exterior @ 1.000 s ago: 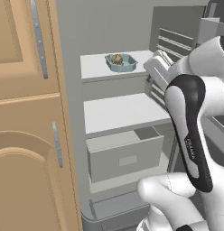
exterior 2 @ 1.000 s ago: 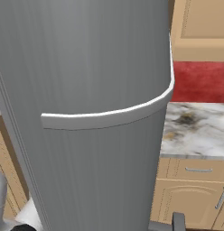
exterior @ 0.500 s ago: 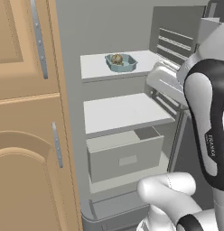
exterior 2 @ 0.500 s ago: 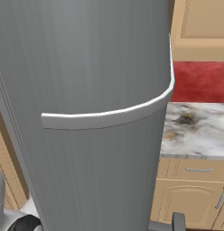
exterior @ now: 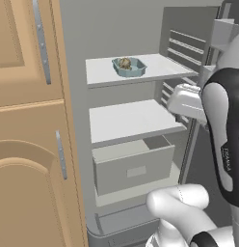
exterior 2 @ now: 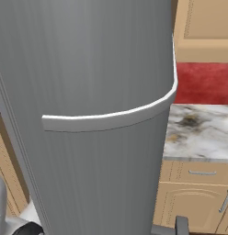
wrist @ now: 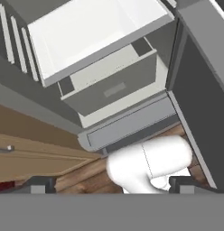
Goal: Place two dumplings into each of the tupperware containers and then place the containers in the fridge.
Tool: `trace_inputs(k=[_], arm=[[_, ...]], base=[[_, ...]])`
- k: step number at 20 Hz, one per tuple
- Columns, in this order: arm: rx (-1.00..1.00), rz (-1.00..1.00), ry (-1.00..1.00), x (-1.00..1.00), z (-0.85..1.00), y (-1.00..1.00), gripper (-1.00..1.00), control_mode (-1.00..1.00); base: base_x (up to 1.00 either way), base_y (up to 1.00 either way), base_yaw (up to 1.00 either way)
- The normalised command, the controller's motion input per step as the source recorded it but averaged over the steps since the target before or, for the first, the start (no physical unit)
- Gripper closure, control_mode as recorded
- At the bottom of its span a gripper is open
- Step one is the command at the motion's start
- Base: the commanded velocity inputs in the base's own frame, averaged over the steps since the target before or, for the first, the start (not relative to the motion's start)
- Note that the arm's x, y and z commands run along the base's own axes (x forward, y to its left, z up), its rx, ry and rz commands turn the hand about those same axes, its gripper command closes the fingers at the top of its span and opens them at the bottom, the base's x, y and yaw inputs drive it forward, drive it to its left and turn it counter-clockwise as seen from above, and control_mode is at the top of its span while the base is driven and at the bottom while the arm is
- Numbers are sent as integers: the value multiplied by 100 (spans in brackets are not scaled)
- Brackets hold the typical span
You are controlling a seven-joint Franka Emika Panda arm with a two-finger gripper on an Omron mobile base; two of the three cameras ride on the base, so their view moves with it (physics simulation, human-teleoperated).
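Fridge open, blue container on its top shelf.
The fridge [exterior: 136,120] stands open beside the wooden cabinet [exterior: 30,144]; its grey drawer [exterior: 133,166] sits below the two white shelves. The small blue container [exterior: 129,67] rests on the top shelf, with a dumpling [exterior: 125,62] inside it. The hand [wrist: 111,186], pointing down at the fridge's base, is spread wide and holds nothing.

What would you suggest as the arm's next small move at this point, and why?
Probably pull the arm back out of the fridge and turn toward the counter. The pincer is open and holds nothing, the blue container with a dumpling visible in it already sits on the top shelf, and the white container is not on the visible shelves.
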Motion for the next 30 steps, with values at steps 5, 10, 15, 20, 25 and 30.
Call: trace_inputs(k=[5, 10, 15, 20, 25, 30], arm=[[-4, 16, 4, 3, -47, -7, -100, -100], [-11, 1, 4, -8, -40, 3, -100, -100], [-9, 5, 6, 0, -29, 0, -100, -100], [-5, 17, 11, 1, -10, 1, -100, -100], [-10, 21, 12, 7, -4, 9, -100, -100], [-3, 6, -1, -16, 0, -1, -100, -100]], base=[[0, 0, 0], [0, 0, 0], [0, 0, 0], [0, 0, 0], [0, 0, 0], [0, 0, 0]])
